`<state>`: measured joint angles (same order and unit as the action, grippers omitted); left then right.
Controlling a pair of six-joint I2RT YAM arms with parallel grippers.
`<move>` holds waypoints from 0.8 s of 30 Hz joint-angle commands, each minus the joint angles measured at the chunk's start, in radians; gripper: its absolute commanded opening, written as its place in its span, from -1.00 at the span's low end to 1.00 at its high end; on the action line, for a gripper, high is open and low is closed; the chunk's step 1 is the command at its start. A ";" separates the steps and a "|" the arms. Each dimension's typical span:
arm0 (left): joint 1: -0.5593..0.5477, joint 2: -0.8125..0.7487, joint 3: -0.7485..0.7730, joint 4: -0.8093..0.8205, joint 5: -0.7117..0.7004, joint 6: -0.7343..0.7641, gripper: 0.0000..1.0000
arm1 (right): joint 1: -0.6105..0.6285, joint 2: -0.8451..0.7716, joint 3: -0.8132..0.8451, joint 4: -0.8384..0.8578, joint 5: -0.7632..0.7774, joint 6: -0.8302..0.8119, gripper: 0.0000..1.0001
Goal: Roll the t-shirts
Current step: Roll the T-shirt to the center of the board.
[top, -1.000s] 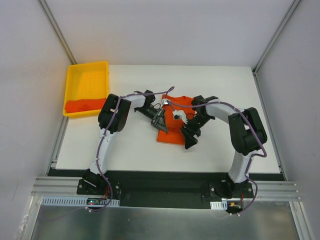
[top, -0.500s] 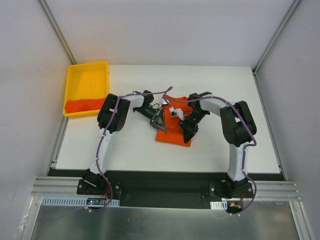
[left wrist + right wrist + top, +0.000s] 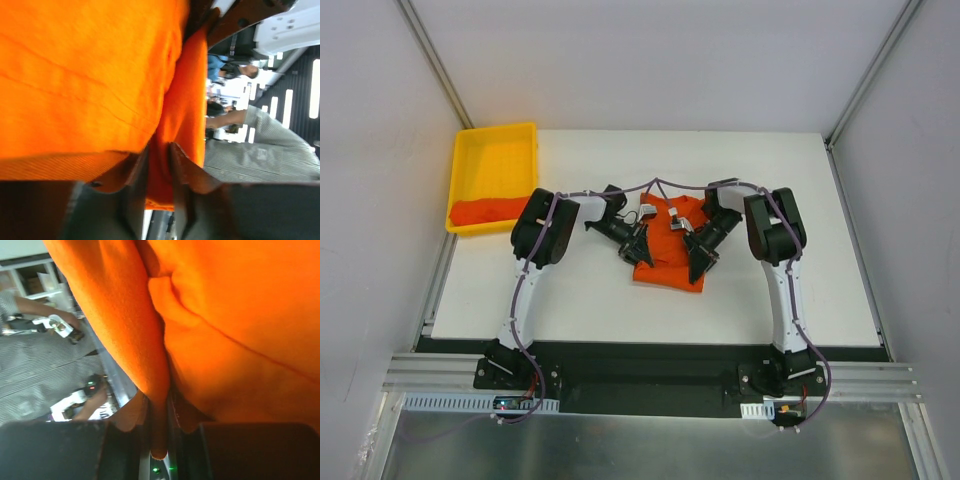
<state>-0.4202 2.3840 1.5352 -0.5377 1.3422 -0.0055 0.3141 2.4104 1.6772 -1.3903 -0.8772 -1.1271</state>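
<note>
One orange t-shirt [image 3: 668, 262] lies folded into a narrow strip at the middle of the white table. My left gripper [image 3: 638, 246] is at its left edge. In the left wrist view a fold of that t-shirt [image 3: 90, 70] fills the narrow gap of the left gripper [image 3: 159, 150], with both fingers against the cloth. My right gripper [image 3: 701, 256] is at the shirt's right edge. In the right wrist view the right gripper [image 3: 159, 397] pinches a hanging fold of the t-shirt [image 3: 240, 315]. A second orange t-shirt [image 3: 485, 211] lies in the yellow tray.
The yellow tray [image 3: 498, 160] stands at the table's far left corner. Metal frame posts [image 3: 430, 60] rise at both back corners. Both arms reach in over the middle of the white table [image 3: 790, 290], their cables arching above the shirt.
My right gripper has swung left onto the shirt's right edge and closed from wide open onto the cloth. The left gripper's jaws have parted slightly but stay on the left edge.
</note>
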 commanded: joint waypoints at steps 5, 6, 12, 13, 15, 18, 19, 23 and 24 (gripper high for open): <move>0.027 -0.169 0.025 -0.091 -0.291 0.156 -0.33 | -0.024 0.087 0.107 -0.246 0.043 -0.051 -0.79; 0.038 -0.224 0.007 -0.096 -0.311 0.168 -0.31 | -0.026 0.087 0.116 -0.245 0.043 -0.048 -0.79; 0.132 -0.475 -0.156 -0.062 -0.522 0.262 -0.23 | -0.021 0.052 0.162 -0.199 0.078 -0.048 -0.79; 0.132 -0.518 -0.190 -0.048 -0.549 0.284 -0.21 | -0.015 0.049 0.165 -0.194 0.086 -0.051 -0.78; 0.110 -0.666 -0.308 0.005 -0.615 0.376 -0.17 | -0.001 0.044 0.162 -0.193 0.102 -0.063 -0.79; 0.004 -0.858 -0.460 0.135 -0.710 0.534 0.08 | 0.020 0.046 0.162 -0.194 0.138 -0.082 -0.79; -0.035 -0.897 -0.496 0.224 -0.762 0.632 0.12 | 0.022 0.050 0.164 -0.194 0.141 -0.083 -0.79; -0.196 -0.997 -0.670 0.507 -0.923 0.795 0.24 | 0.037 0.082 0.194 -0.216 0.159 -0.060 -0.79; -0.222 -0.991 -0.687 0.556 -0.949 0.824 0.24 | 0.037 0.087 0.203 -0.216 0.164 -0.057 -0.79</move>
<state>-0.5407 1.4258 0.9546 -0.2852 0.5911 0.5678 0.3275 2.4790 1.8408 -1.4666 -0.8246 -1.1385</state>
